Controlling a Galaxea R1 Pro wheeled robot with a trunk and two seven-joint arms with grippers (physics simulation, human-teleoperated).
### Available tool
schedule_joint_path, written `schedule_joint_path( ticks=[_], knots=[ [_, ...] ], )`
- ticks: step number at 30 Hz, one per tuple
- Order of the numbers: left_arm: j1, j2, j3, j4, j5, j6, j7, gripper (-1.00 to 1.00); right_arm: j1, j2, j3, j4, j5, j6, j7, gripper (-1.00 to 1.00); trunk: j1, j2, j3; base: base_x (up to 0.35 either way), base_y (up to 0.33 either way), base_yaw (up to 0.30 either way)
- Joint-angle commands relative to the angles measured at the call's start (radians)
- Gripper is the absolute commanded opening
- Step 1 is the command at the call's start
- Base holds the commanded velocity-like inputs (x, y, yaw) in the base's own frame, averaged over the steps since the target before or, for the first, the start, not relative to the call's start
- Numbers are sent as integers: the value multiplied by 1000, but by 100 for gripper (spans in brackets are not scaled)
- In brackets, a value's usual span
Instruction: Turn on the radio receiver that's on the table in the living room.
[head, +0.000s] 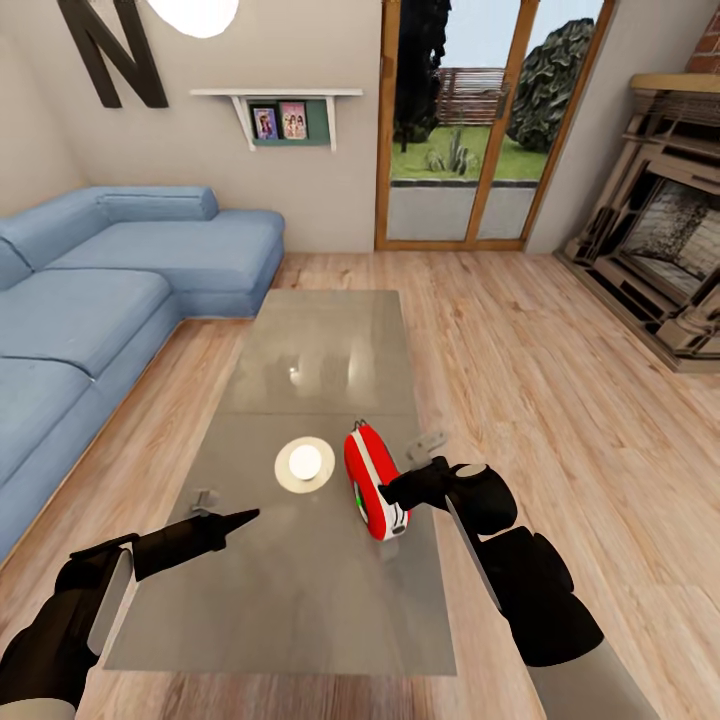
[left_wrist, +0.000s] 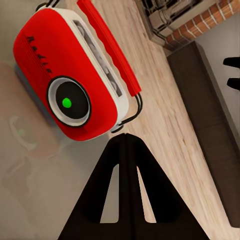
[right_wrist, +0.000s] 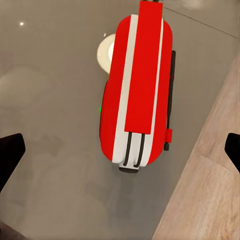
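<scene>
- I'm keeping my right gripper (head: 402, 493) spread wide, empty, just beside the radio (head: 372, 484); my left gripper (head: 240, 517) is pinched closed on nothing.
- The radio is standing near the table (head: 300, 620) edge: light, rigid, likely sliding on gloss.
- I'm judging the dial (left_wrist: 68, 103) the spot to press.

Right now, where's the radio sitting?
In the head view the radio receiver stands on the table, toward its near right edge, just right of the round cream disc. The right gripper is right beside it.
</scene>
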Motion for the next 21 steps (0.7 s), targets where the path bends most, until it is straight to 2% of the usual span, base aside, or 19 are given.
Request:
schedule_joint_path(
  ticks=[1,21],
  knots=[
    [0,0,0,0,0,0,0,-100,0,0,0,0,0,0,0,100,0,0,2,0,0,0],
    [0,0,-1,-2,0,0,0,-100,0,-3,-1,0,0,0,0,100,0,0,33,0,0,0]
  ],
)
